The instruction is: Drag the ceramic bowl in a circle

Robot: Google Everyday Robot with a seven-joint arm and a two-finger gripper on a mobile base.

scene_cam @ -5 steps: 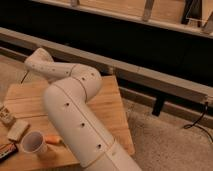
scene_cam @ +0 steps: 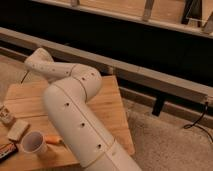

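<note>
The ceramic bowl is a small white round vessel with a pale inside. It stands upright near the front left of the wooden table. My white arm rises from the bottom of the view, bends over the table and reaches to the upper left, ending in a rounded joint. The gripper itself does not show; it is hidden behind the arm or out of view. The arm's thick segment passes just right of the bowl.
An orange object lies right of the bowl, against the arm. A tan block, a dark snack bar and a small pale item sit at the table's left. A long dark bench runs behind. A cable lies on the floor.
</note>
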